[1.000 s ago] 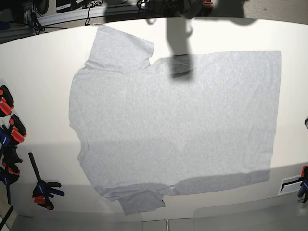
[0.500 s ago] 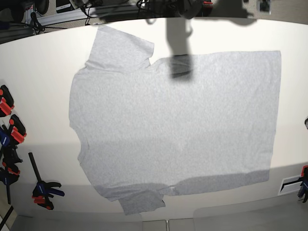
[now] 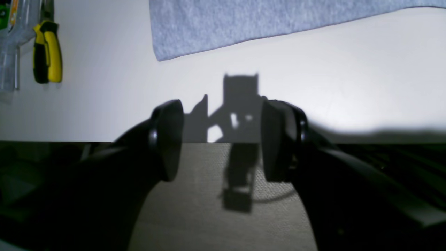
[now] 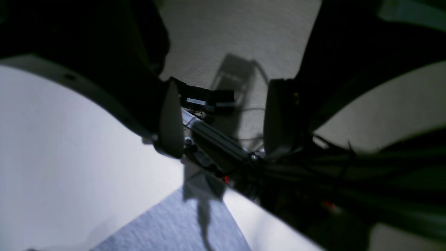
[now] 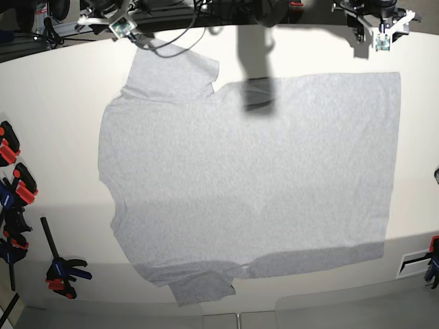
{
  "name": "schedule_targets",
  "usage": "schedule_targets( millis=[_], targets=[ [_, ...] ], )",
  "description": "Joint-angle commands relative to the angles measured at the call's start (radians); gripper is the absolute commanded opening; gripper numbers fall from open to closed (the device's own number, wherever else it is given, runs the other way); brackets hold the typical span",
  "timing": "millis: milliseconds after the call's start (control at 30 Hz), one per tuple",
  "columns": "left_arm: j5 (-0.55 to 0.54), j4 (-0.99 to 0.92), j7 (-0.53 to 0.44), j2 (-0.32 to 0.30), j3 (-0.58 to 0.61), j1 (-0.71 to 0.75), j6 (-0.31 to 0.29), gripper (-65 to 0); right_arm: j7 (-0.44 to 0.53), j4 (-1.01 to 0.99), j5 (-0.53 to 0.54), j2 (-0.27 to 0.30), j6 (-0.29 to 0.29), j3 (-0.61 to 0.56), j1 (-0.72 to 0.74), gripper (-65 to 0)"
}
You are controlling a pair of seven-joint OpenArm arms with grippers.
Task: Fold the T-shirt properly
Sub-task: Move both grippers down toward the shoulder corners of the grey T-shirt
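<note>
The light grey T-shirt (image 5: 247,178) lies spread flat on the white table (image 5: 62,96), plain side up. Its sleeves point to the far left and near left, and its hem is at the right. My right gripper (image 4: 223,118) is open and empty over the table's far edge, just beyond the far sleeve (image 4: 174,226). My left gripper (image 3: 223,139) is also open and empty, hovering at the far edge short of the shirt's hem corner (image 3: 244,24). In the base view the right arm (image 5: 123,26) shows at top left and the left arm (image 5: 381,27) at top right.
Orange, black and blue clamps (image 5: 17,185) line the table's left edge, with one more (image 5: 63,271) near the front and another (image 5: 432,260) at the right. A pair of yellow-handled pliers (image 3: 47,52) sits beside the shirt's corner. Carpeted floor (image 3: 209,195) lies beyond the far edge.
Both arms have come into the base view along the table's far edge, one at each far end of the shirt. The shirt has not moved.
</note>
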Motion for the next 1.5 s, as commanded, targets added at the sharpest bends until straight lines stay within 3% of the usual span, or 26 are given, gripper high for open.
schedule_targets(
  millis=[0,233,500,567,667,800,867,1100,1300,1467],
  targets=[
    [0.005,0.016,-0.019,-0.009,-0.005,0.009,-0.002,-33.0,0.016,0.021,-0.002,0.024,0.008,0.004,-0.005,-30.4],
    [-0.025,0.016,-0.030,-0.058,-0.004,0.000,-0.002,-33.0,0.017,0.043,-0.151,0.105,0.002,0.004,0.000,-30.5],
    [-0.007,0.015,-0.031,-0.081,-0.004,-0.027,-0.014,-33.0,0.021,0.050,-0.178,0.104,0.002,0.004,0.000,-30.5],
    [0.023,0.015,-0.030,-0.089,-0.004,-0.042,-0.080,-33.0,0.021,0.061,-0.187,0.106,0.005,0.004,0.000,-30.5],
    [0.035,0.015,-0.035,-0.088,-0.004,-0.067,-0.229,-33.0,0.020,0.099,-0.196,0.126,0.040,0.003,-0.001,-30.5],
    [0.035,0.015,-0.139,-0.088,-0.004,-0.074,-0.432,-33.0,0.017,0.143,-0.227,0.174,0.074,0.003,-0.001,-30.5],
    [0.035,0.015,-0.146,-0.088,-0.004,-0.073,-0.474,-33.0,0.028,0.143,-0.280,0.199,0.073,0.003,-0.001,-30.5],
    [0.032,0.015,-0.143,-0.045,-0.004,-0.069,-0.473,-33.0,0.035,0.143,-0.410,0.201,0.067,0.003,-0.012,-30.5],
    [-0.014,0.015,-0.144,-0.047,-0.004,-0.075,-0.473,-33.0,0.224,0.068,-0.435,0.201,0.051,0.003,0.026,-30.6],
    [-0.118,0.015,-0.144,-0.047,-0.004,-0.076,-0.473,-33.0,0.243,-0.065,-0.435,0.195,0.051,-0.045,0.140,-30.6]
  ],
)
